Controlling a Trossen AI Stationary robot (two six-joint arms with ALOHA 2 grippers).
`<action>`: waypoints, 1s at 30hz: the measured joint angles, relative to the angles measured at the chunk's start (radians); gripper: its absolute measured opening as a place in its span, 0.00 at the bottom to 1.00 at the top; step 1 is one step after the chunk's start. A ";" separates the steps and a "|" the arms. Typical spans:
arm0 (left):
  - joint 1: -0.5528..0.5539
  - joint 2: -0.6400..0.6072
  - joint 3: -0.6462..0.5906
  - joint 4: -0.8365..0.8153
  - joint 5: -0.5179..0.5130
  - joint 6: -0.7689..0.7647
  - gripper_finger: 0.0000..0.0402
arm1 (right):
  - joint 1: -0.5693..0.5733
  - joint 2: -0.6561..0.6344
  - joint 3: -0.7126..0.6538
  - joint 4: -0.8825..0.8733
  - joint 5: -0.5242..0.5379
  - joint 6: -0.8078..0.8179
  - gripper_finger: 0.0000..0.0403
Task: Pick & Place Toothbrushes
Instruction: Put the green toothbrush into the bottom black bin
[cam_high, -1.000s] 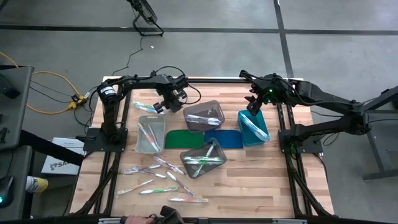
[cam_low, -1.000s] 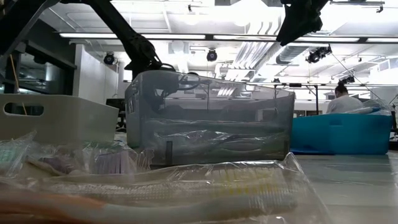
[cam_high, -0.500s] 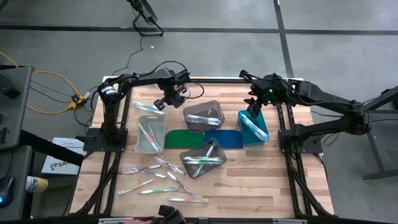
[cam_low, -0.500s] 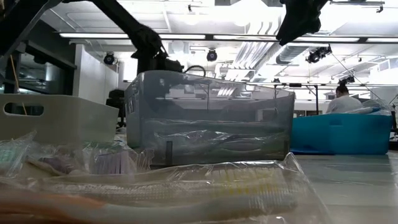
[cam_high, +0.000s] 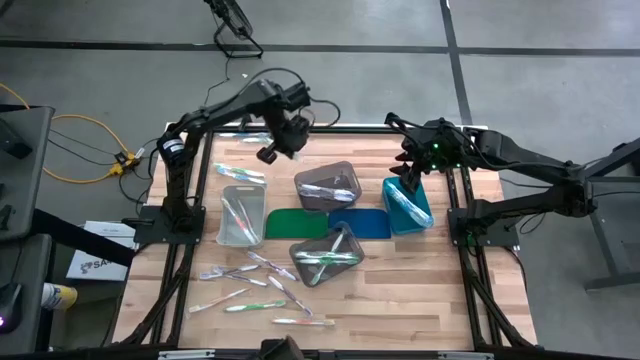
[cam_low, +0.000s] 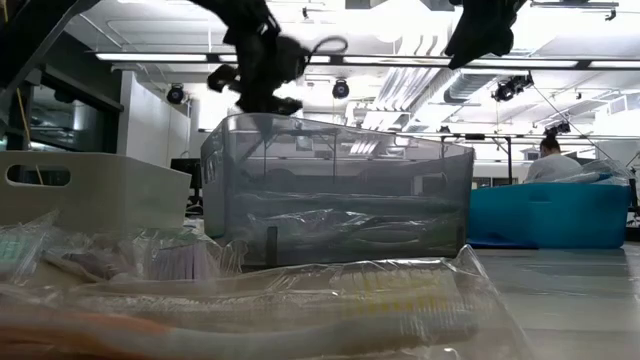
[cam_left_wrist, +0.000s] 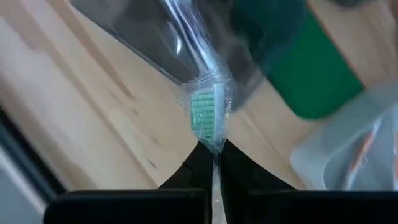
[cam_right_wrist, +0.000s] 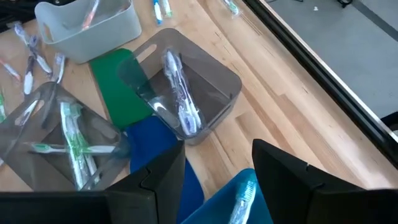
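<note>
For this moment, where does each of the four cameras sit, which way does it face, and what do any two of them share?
High view: above the table, looking straight down; both arms show, left gripper raised, right gripper above the teal bin.
Low view: at table-top height, looking level across; the grey bin fills the middle, arms enter from above.
Left wrist view: on the left arm, looking past its shut fingers at a wrapped green toothbrush they grip.
Right wrist view: on the right arm, looking past its open fingers.
Shared: high and right wrist views both show the green mat.

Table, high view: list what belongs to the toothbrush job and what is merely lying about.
Job:
- wrapped toothbrush in the left gripper
- loose toothbrushes
- bins: grey, teal, clear

Lying about:
- green mat
- blue mat
</note>
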 joint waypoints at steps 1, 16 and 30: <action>-0.006 -0.004 0.020 0.002 0.011 -0.017 0.00 | 0.007 0.000 0.000 0.000 0.001 0.005 0.45; -0.142 -0.078 0.149 0.399 0.223 -0.345 0.00 | 0.207 0.028 0.000 0.307 0.159 -0.094 0.45; -0.340 -0.116 0.149 0.899 0.243 -0.587 0.00 | 0.279 0.058 0.000 0.469 0.299 -0.176 0.45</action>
